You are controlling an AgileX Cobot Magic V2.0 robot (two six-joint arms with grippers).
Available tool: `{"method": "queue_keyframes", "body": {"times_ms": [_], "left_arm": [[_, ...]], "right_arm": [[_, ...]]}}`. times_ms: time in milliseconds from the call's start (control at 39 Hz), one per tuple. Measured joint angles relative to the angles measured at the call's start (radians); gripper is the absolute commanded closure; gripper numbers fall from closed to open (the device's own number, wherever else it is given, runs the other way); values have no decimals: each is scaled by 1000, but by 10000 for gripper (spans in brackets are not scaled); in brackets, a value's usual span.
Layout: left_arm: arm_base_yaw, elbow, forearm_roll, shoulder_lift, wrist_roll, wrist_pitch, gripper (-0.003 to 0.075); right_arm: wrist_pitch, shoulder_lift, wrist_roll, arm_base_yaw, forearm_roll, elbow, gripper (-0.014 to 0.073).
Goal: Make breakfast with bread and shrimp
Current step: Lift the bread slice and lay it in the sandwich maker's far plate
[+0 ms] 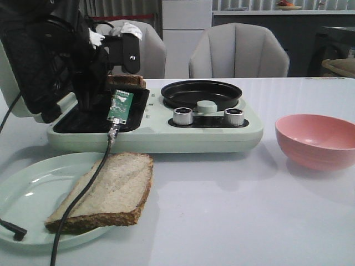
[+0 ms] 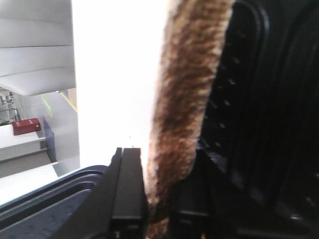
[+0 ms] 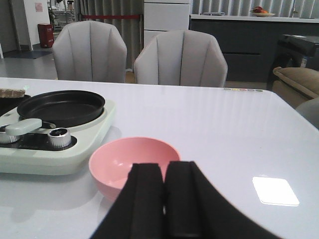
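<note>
One slice of bread (image 1: 113, 188) lies flat on the pale green plate (image 1: 28, 194) at the front left. My left gripper (image 1: 102, 88) reaches into the open black grill compartment (image 1: 77, 123) of the green breakfast maker (image 1: 166, 136). It is shut on the second slice of bread (image 2: 187, 99), gripping it edge-on by the crust; that slice's top shows in the front view (image 1: 126, 82). My right gripper (image 3: 164, 169) is shut and empty, hovering near the pink bowl (image 3: 132, 157). No shrimp shows in any view.
The grill lid (image 1: 33, 61) stands open at the far left. A round black pan (image 1: 201, 93) and two silver knobs (image 1: 183, 116) sit on the maker's right half. The pink bowl (image 1: 316, 141) stands to the right. A black cable (image 1: 83, 188) hangs across the plated bread.
</note>
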Motion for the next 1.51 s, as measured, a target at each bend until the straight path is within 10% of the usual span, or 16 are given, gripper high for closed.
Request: {"method": "queue_keyframes", "body": {"times_ms": [282, 640, 1511], "left_arm": [[7, -2, -53, 29, -6, -2, 583], [11, -2, -106, 13, -10, -8, 106], [-87, 56, -671, -424, -12, 205, 104]], "right_arm": [[0, 0, 0, 0, 0, 0, 441], [0, 0, 0, 0, 0, 0, 441], [0, 0, 0, 0, 0, 0, 441]]}}
